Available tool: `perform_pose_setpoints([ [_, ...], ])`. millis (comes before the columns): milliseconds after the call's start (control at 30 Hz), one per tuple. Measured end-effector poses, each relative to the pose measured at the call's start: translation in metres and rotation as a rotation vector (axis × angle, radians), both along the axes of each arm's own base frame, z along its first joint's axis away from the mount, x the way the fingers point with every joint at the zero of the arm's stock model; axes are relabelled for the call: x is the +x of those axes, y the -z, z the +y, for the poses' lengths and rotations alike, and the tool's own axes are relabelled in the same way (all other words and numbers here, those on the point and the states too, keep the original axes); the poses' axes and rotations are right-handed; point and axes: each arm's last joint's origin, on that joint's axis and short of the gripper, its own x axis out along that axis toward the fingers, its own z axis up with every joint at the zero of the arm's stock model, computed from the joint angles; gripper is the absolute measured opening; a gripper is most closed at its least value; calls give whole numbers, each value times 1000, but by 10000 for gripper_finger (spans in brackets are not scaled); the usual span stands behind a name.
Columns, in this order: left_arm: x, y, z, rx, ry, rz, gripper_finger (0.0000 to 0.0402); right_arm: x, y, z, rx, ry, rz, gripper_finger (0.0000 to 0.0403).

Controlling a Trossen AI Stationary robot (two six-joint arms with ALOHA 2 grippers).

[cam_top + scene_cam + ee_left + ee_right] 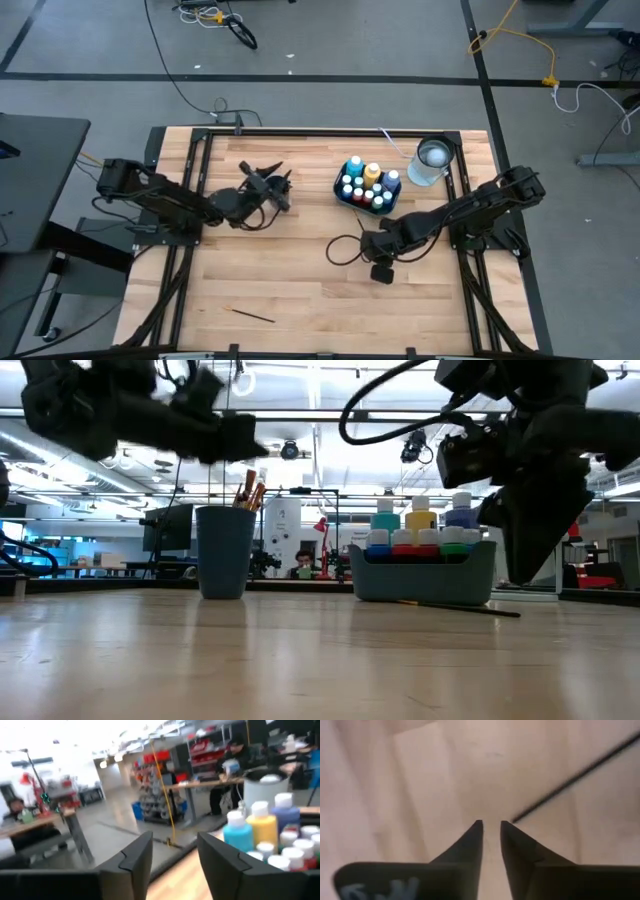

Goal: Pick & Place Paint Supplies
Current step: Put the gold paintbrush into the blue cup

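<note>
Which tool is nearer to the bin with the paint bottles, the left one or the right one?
The right. The right tool hangs just in front of the bin, over bare wood. The left tool is farther away, off to the bin's side.

Left arm reaches in from its side of the table, wrist raised, left gripper [172, 865] facing level; its fingers [135, 862] stand apart with nothing between them. Right arm is bent low, right gripper [491, 827] pointing downward, fingertips [476, 827] nearly together, a slim gap between, nothing gripped.

Blue cup [224, 551] holding paintbrushes [248, 490], bin [422, 572] of paint bottles [420, 518], brush [455, 606] lying before it
</note>
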Motion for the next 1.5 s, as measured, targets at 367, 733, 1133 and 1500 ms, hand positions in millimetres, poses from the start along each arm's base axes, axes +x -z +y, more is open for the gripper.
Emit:
perform_pose_setpoints([
  [367, -9, -63, -30, 126, -49, -15, 181, 0, 8, -19, 40, 138, 91, 199],
  [733, -17, -71, -43, 139, -75, 37, 181, 4, 28, -42, 140, 261, 154, 196],
  [1133, -16, -70, -43, 139, -75, 38, 179, 10, 29, -45, 123, 302, 95, 170],
  [1500, -17, -70, -43, 136, -80, 39, 178, 10, 40, -38, 24, 263, 127, 76],
])
